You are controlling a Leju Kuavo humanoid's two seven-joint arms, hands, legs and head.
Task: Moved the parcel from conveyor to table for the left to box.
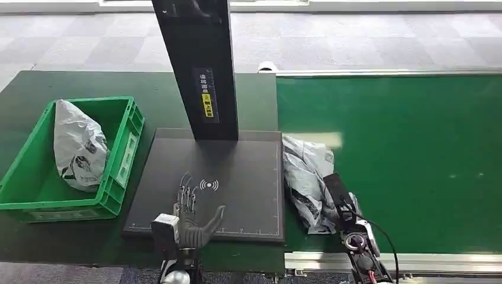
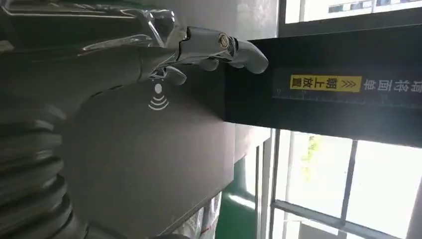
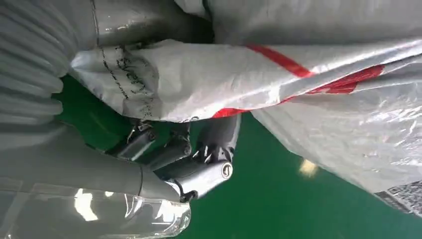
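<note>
A crumpled grey plastic parcel (image 1: 305, 171) lies at the left edge of the green conveyor (image 1: 408, 165), right beside the black scanning pad (image 1: 237, 177). My right hand (image 1: 338, 198) grips its near end. The right wrist view has the parcel (image 3: 278, 79), with red stripes and printing, lying across my right hand (image 3: 164, 164); the dark fingers (image 3: 199, 159) curl beneath it. My left hand (image 1: 192, 222) hovers open over the pad's front edge, fingers spread and pointing away. In the left wrist view the left hand (image 2: 199, 50) reaches out above the pad (image 2: 149, 159), holding nothing.
A green crate (image 1: 89, 102) stands on the dark green table (image 1: 35, 83) at the left, with another grey parcel (image 1: 77, 148) inside. A black post (image 1: 201, 65) with a yellow label rises from the pad's far edge. A metal rail (image 1: 319, 260) borders the conveyor's near side.
</note>
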